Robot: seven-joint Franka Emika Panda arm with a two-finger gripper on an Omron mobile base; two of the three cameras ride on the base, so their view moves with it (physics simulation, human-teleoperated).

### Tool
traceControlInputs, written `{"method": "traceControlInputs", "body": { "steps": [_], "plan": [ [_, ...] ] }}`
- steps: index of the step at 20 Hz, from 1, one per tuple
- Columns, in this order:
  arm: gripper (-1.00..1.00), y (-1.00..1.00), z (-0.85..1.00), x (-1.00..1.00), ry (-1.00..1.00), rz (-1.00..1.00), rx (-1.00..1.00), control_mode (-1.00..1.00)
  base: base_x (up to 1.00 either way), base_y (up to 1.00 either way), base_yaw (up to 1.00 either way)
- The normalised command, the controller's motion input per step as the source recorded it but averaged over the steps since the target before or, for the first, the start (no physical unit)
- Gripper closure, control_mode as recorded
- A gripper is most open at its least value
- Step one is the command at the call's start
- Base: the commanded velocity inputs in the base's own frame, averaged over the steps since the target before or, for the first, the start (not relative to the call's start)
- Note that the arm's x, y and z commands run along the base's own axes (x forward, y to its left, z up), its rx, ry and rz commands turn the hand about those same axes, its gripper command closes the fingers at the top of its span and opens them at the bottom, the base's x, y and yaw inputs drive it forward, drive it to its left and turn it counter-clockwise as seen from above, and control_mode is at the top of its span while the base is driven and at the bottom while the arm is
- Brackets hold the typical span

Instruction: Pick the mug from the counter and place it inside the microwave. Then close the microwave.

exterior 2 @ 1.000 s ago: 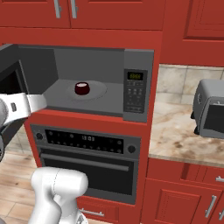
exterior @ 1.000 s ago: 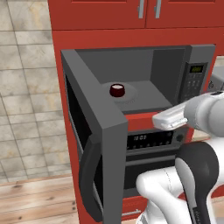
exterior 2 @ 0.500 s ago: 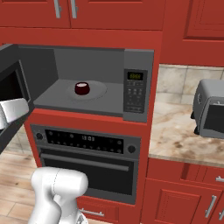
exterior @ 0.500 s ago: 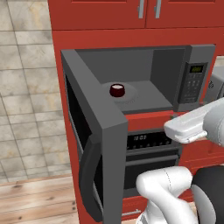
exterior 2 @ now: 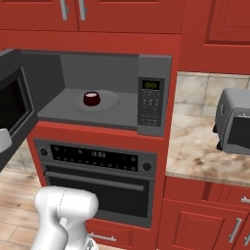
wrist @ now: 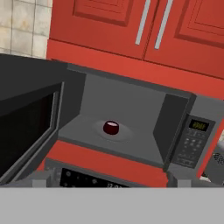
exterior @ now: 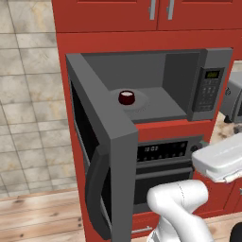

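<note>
Left of the microwave (exterior: 189,94) cavity holding the mug (exterior: 126,97), we see its door (exterior: 101,156) standing open, our empty gripper's fingers spread apart.

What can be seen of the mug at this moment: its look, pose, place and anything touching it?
The mug is small, round and dark red with a white inside, smooth and glossy like glazed ceramic. It stands upright, mouth up, on the pale round turntable in the middle of the microwave floor, well back from the front edge. No handle can be made out. Nothing but the turntable touches it. The microwave door stands wide open.
</note>
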Motion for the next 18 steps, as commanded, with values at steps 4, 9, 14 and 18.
{"method": "traceControlInputs", "body": {
  "steps": [4,9,14,18],
  "plan": [
    [-1.00,0.00,0.00,-0.63,-0.07,0.00,0.03,-1.00,0.00,0.00,0.00],
    [-1.00,0.00,0.00,-0.66,-0.08,0.00,0.03,-1.00,0.00,0.00,0.00],
    [-1.00,0.00,0.00,-0.30,-0.07,0.00,0.00,-1.00,0.00,0.00,0.00],
    [-1.00,0.01,0.00,-0.15,-0.03,-0.02,0.00,-1.00,0.00,0.00,0.00]
  ]
}}
